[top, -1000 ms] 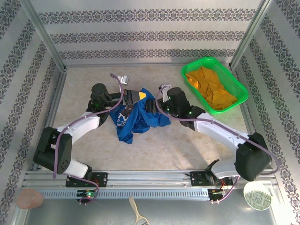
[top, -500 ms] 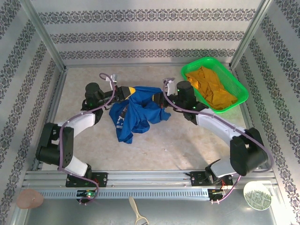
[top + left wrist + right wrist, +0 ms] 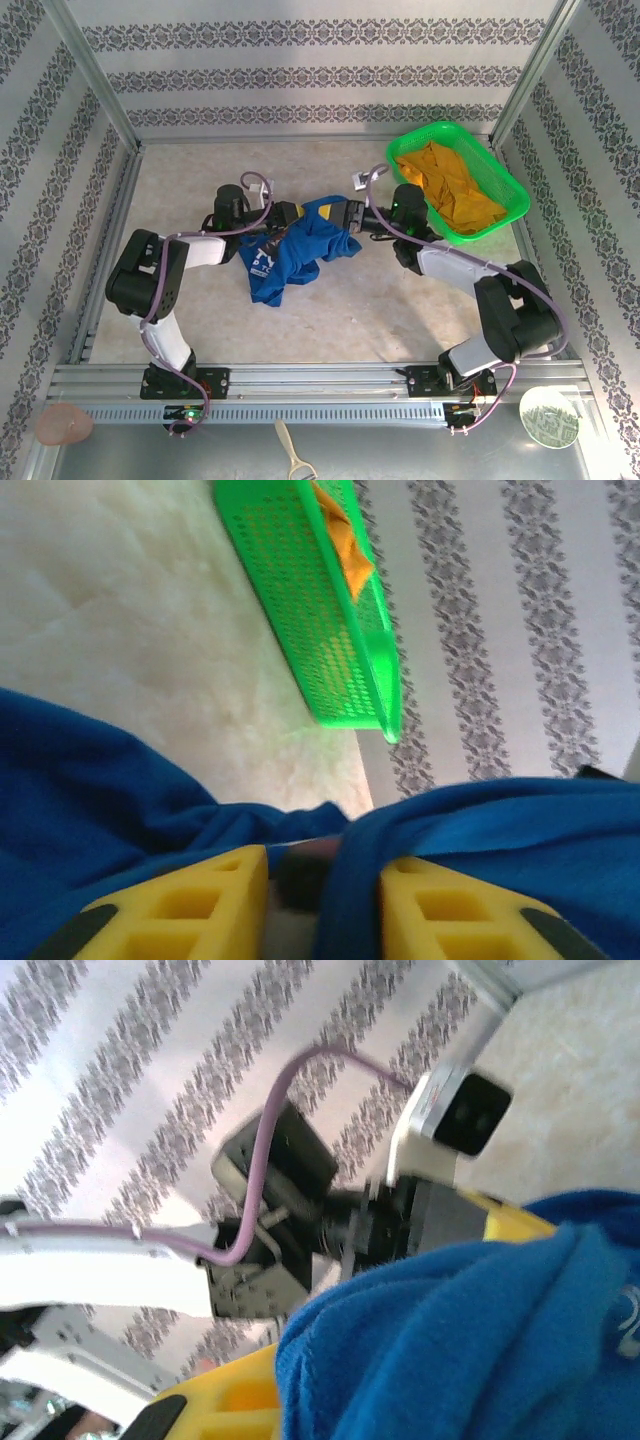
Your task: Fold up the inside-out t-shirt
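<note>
**Inspector:** Location of the inside-out t-shirt (image 3: 288,252)?

**Assistant:** Bunched on the desk (image 3: 380,300), centre of frame.

**Inspector:** Grips?

**Assistant:** The right end effector (image 3: 343,216) is clamped on the upper right edge. The left end effector (image 3: 288,212) has its fingers partly apart with cloth between them, so I cannot tell whether it holds.

**Inspector:** Risk?

**Assistant:** Probably a one-sided pull. If the left side slips free, the bundle drags toward the green basket (image 3: 505,190) and the creases tighten.

bright, even light with soft shadows; wrist views blurry (near parts most).
</note>
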{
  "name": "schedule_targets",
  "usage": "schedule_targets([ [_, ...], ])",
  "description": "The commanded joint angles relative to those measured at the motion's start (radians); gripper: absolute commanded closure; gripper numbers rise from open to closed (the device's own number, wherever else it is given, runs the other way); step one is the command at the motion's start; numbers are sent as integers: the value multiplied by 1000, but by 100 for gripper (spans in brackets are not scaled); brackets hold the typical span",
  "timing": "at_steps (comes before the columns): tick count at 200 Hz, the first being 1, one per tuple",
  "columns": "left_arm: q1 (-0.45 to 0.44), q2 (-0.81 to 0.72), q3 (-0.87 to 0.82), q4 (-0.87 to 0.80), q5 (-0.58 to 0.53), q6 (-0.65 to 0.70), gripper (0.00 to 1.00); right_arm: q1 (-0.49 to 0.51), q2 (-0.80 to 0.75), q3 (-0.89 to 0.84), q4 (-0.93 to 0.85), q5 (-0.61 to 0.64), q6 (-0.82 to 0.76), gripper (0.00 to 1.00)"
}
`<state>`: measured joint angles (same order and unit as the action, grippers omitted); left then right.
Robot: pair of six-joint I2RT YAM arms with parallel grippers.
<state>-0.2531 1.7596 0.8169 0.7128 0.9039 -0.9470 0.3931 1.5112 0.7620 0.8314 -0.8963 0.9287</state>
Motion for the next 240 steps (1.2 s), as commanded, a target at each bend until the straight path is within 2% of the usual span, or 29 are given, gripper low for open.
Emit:
schedule_targets([
  [1,20,-178,-39,-215,-157,171,49,-55,-11,-30,302,-20,136,100],
  [28,-16,-445,-19,-547,-316,373,34,-79,-67,-62,253,12,120,100],
  [54,-71,-562,39,-685,-373,425,29,-77,-122,-69,206,39,104,100],
  [96,-189,-518,167,-726,-433,422,24,-47,-216,11,59,62,55,100],
  [133,-286,-411,298,-811,-513,498,22,-5,-244,127,-80,61,-6,100],
  [183,-307,-338,316,-849,-668,492,22,28,-264,141,-148,71,-43,100],
  [207,-307,-291,338,-841,-676,499,22,55,-244,113,-128,75,-44,100],
  [216,-307,-270,352,-826,-635,502,23,59,-235,103,-112,76,-41,100],
  [227,-307,-246,358,-782,-559,502,33,53,-227,88,-100,78,-43,100],
  [240,-304,-233,366,-765,-477,513,58,26,-227,59,-93,87,-41,100],
])
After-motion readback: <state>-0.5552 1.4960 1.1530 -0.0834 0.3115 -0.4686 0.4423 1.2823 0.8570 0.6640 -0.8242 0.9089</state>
